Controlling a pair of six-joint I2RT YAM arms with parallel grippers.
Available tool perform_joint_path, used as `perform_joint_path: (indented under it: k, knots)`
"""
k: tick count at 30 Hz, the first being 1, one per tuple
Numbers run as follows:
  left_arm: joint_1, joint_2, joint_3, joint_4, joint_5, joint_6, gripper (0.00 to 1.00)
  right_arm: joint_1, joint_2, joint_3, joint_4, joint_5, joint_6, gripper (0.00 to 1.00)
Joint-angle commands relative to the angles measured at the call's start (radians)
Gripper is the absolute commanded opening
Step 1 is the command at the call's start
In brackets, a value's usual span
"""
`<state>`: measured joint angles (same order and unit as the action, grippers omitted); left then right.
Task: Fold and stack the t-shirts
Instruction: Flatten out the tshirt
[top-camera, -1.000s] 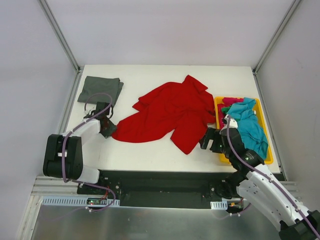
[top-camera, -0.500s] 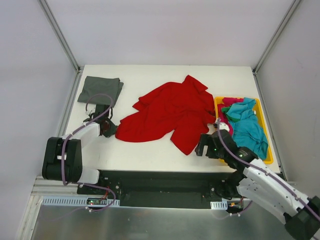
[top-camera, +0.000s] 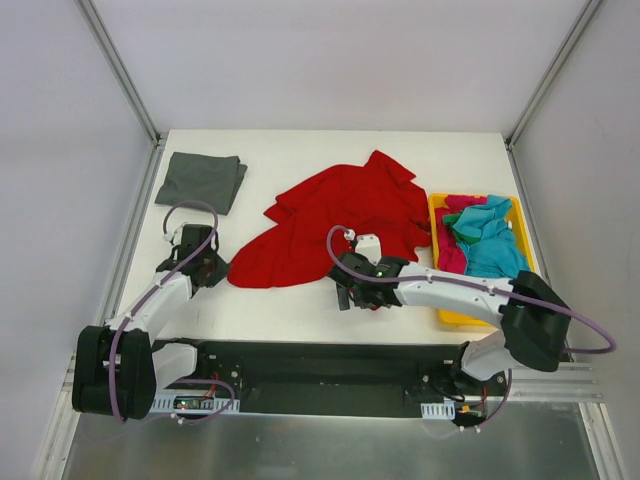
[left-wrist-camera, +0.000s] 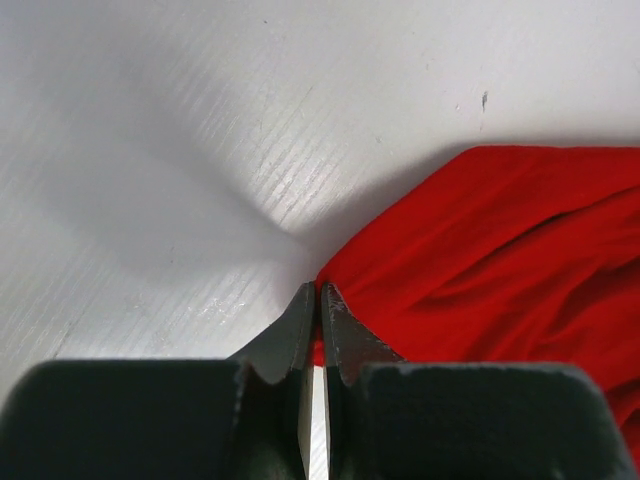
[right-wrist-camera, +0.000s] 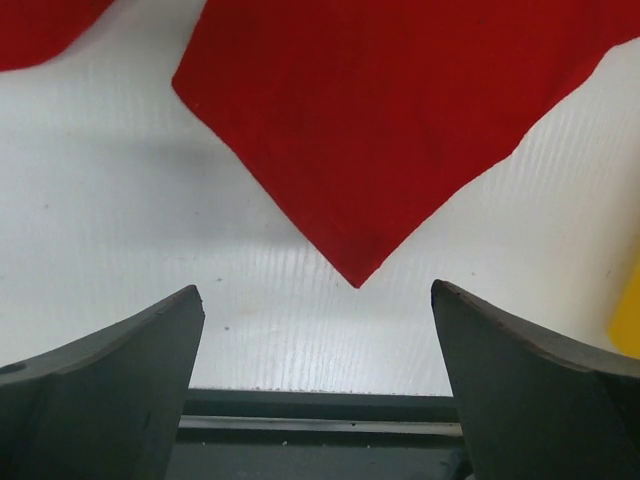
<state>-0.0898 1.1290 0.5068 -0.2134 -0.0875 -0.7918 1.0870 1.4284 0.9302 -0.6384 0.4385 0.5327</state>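
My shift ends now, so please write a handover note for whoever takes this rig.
Left gripper: shut on the bright red cloth t-shirt at its near-left tip.
Right gripper: open, poised at that shirt's pointed near corner, no grip yet.
Red shirt: unfolded, in the middle.
Dark grey cloth t-shirt: folded, far left corner of the white table.
Turquoise cloth t-shirt and pinkish-red cloth t-shirt: heaped in the yellow plastic tray, right side.
Done: grey folded. Left: fold red and the tray's shirts, stack all.

Left pincer (left-wrist-camera: 312, 295) clamped tight, right pincer (right-wrist-camera: 315, 290) spread wide
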Motion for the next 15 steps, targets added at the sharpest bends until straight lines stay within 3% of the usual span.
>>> perform_joint_path:
  k: [1,9,11,15]
  knots:
    - [0.007,-0.028,-0.025,-0.003,-0.038,0.016,0.00,0.004,0.084,0.064,-0.136,0.069,0.128,0.99]
    - [0.007,0.002,-0.017,-0.003,-0.029,0.019,0.00,-0.009,0.090,-0.010,-0.023,0.020,0.121,0.88]
    - [0.007,0.005,-0.017,-0.003,-0.031,0.019,0.00,-0.032,0.092,-0.033,0.026,-0.021,0.112,0.77]
    - [0.007,-0.002,-0.019,-0.003,-0.031,0.019,0.00,-0.055,0.102,-0.062,0.085,-0.069,0.095,0.75]
